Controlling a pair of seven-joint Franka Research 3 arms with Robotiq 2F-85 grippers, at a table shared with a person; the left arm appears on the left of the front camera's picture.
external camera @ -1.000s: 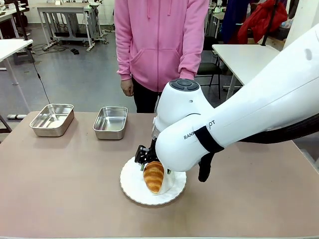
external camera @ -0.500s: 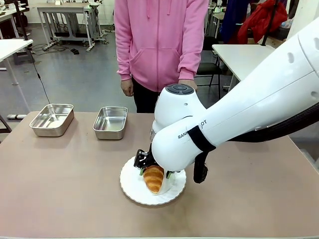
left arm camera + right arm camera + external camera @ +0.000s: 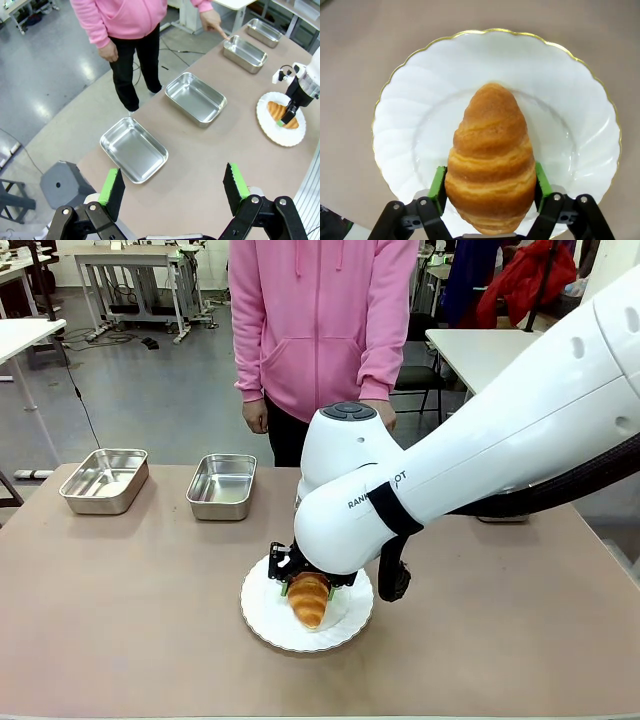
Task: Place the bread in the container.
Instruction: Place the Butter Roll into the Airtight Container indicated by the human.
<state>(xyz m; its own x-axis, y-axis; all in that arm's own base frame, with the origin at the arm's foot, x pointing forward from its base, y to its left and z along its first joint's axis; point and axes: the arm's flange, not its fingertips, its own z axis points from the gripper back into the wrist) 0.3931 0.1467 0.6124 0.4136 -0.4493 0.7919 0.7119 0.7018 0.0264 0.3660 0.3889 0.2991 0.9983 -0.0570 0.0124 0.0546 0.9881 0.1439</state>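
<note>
Two green pads of my right gripper [image 3: 490, 192] sit against the croissant's [image 3: 491, 160] flanks on the white plate [image 3: 580, 125] — the grasp step. Next I lift and carry it to a steel tray [image 3: 222, 486]. My left gripper [image 3: 175, 187] hangs wide, empty.

Matt brown tabletop [image 3: 120, 620]; glossy white scalloped plate [image 3: 570, 125] with a gilt rim; ridged, golden-brown bread [image 3: 491, 160] with a dull baked crust; shiny polished steel container [image 3: 222, 486]; soft green pads [image 3: 438, 182] on the right hand [image 3: 490, 187]
</note>
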